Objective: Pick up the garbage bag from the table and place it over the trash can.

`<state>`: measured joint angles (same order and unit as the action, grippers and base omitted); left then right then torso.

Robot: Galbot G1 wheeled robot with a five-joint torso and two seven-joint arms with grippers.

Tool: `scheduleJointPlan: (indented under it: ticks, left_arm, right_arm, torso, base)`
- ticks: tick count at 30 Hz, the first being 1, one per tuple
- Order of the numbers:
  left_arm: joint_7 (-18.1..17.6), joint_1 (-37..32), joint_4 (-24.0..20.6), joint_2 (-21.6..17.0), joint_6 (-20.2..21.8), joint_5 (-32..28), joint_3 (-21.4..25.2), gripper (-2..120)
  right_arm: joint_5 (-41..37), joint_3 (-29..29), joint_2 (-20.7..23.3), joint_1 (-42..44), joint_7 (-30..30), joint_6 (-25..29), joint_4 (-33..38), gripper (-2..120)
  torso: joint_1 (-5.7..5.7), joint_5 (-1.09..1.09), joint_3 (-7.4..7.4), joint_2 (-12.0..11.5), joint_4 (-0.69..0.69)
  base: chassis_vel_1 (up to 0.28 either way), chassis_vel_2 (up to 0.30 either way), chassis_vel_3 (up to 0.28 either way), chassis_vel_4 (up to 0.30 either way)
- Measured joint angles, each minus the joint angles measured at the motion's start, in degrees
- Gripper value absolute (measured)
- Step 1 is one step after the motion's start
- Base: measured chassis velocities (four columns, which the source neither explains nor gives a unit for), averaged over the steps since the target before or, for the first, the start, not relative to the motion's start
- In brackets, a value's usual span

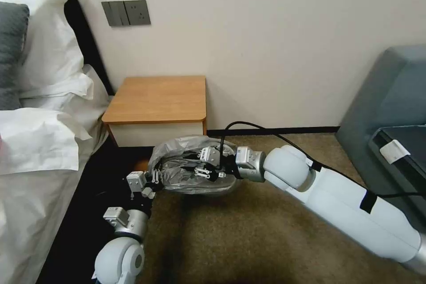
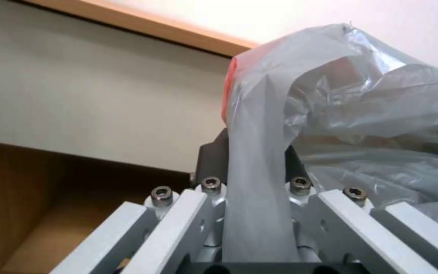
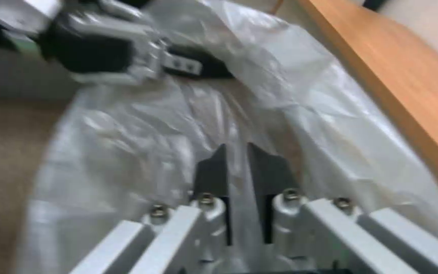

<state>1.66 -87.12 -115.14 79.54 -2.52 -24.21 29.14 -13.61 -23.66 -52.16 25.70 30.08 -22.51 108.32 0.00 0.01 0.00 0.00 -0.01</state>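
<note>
Presently both hands grip the bag (image 1: 191, 166), stretched mid-frame below the worktop (image 1: 157, 100): left hand (image 1: 151, 185) pinches a fold, right hand (image 1: 205, 169) clamps film. Risk: thin film tearing or slipping under opposed pull.

A small wooden counter (image 1: 157, 99) stands far against the wall, its orange-brown top bare. Left of it, the bed (image 1: 31, 186) carries white pillows (image 1: 42, 44). Brown carpet floor (image 1: 248, 235) spreads near.

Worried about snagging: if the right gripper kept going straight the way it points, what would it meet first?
Probably the garbage bag film itself: the right gripper holds a fold and more bag lies ahead. Beyond it sits the left gripper; depth is unclear.
</note>
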Motion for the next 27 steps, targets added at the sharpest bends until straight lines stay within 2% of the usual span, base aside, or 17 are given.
scheduleJointPlan:
  ticks: [1,3,12,27]
  left_arm:
    - [0.00,0.00,0.00,0.00,0.00,0.00,0.00,8]
    - [0.24,0.04,-0.14,0.26,-0.09,0.48,-0.09,8]
    - [0.38,0.52,-0.20,0.88,-0.43,2.24,-0.63,8]
    - [0.50,-0.20,-2.55,1.17,-0.46,3.06,-1.27,8]
  right_arm:
    - [0.00,0.00,0.00,0.00,0.00,0.00,0.00,8]
    - [1.99,-1.61,-0.25,-1.41,-0.25,-1.56,-1.38,0]
    - [4.22,-5.89,-2.15,-3.81,-1.27,-3.92,-4.11,0]
    - [15.85,-10.55,-8.14,-5.96,-0.39,-3.33,-10.50,0]
  torso:
    - [0.00,0.00,0.00,0.00,0.00]
    - [0.00,-0.01,0.00,0.00,0.00]
    - [0.00,-0.01,0.00,0.00,0.00]
    - [0.00,-0.01,0.00,0.00,0.01]
  base:
    - [0.000,0.000,0.000,0.000]
    - [0.000,0.000,0.000,0.000]
    - [0.000,0.000,0.000,0.000]
    - [0.000,0.000,0.000,0.000]
